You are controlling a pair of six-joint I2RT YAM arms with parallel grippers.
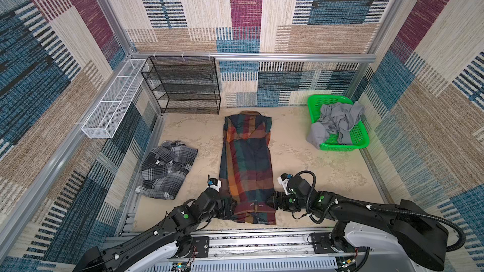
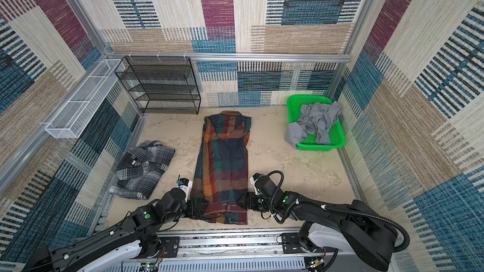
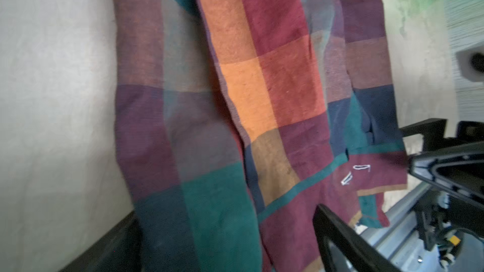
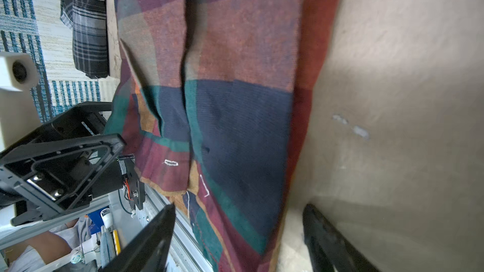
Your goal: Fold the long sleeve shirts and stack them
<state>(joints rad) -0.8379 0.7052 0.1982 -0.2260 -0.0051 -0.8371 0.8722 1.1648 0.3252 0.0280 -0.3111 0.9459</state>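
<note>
The large long sleeve shirt [image 1: 247, 158] [image 2: 225, 158] in navy, orange, red and green checks lies as a long narrow strip down the table's middle, collar at the far end. The smaller grey-black-white plaid shirt [image 1: 167, 168] [image 2: 142, 168] lies bunched to its left. My left gripper [image 1: 231, 206] [image 3: 225, 244] is open at the strip's near left corner, with the checked cloth [image 3: 262, 87] lying between its spread fingers. My right gripper [image 1: 273, 200] [image 4: 238, 242] is open at the near right corner, its fingers straddling the hem edge [image 4: 222, 205].
A green basket [image 1: 340, 146] with grey clothes [image 1: 337, 119] stands at the back right. A black mesh rack [image 1: 183, 85] stands against the back wall, and a white mesh tray [image 1: 115, 103] hangs on the left wall. A metal rail [image 1: 248, 242] runs along the near edge.
</note>
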